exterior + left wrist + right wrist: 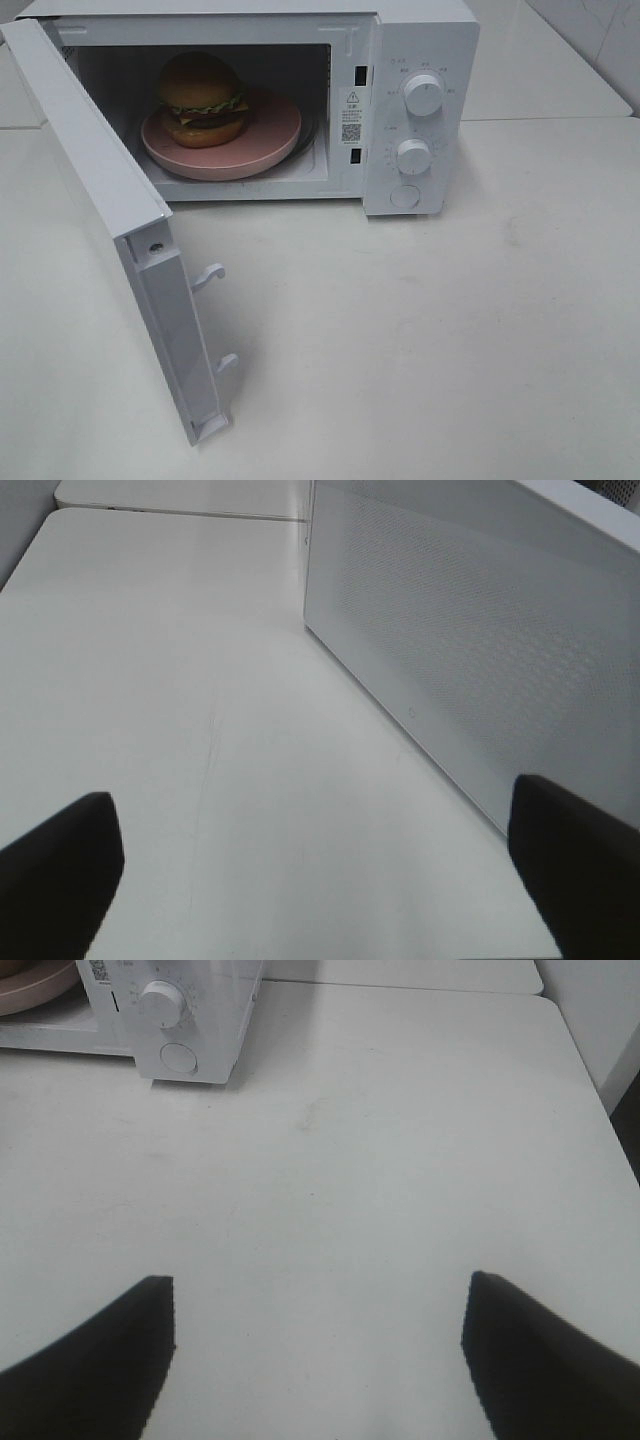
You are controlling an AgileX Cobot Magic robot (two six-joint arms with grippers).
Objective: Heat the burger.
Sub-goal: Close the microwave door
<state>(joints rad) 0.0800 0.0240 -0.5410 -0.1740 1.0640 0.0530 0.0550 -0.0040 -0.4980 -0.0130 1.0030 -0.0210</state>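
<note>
We found the burger point(202, 98) inside the white microwave point(425, 40), sitting on a round pink plate point(270, 140) in the cooking chamber. As the high camera saw it, it stood upright toward the left rear of the plate, with the top bun over lettuce, cheese and patty. The microwave's door point(105, 170) was swung wide open on its left side and reached out toward the camera over the tabletop point(450, 330). Two latch hooks point(212, 274) stuck out from the door's inner face near its free edge. On the control panel to the right of the chamber we saw an upper knob point(424, 95), a lower knob point(413, 156) and, under them, a round button point(405, 196). A small warning sticker point(351, 114) was on the frame between the chamber and the panel.

The left gripper point(315, 880) hung over bare tabletop with its jaws spread wide and nothing between them. Its wrist camera looked along the dotted outer face of the open door, which stood near it. The right gripper point(320, 1360) also had its jaws wide apart and empty, above the tabletop in front of the microwave. Its camera caught a knob, the round button and a sliver of the pink plate's rim. Both grippers were well apart from the burger.
</note>
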